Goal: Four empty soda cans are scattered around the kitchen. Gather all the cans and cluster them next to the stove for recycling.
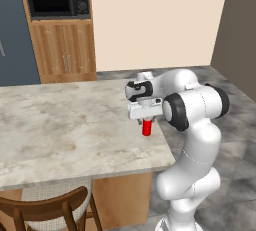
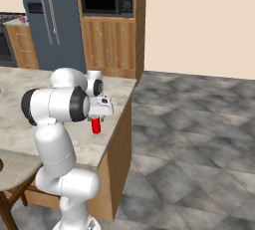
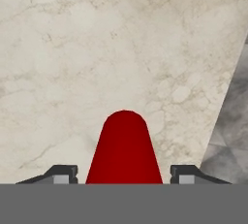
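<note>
red soda can, upright, near counter's corner

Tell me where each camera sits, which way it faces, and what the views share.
Left base view: behind the arm's left, looking forward and down at the marble counter; the arm rises lower right, gripper over the red can.
Right base view: behind the arm's right, same counter; arm lower left, fridge beyond.
Hand view: on the hand, looking down along the gripper; fingertips flank the can.
All three share the can and the counter.
</note>
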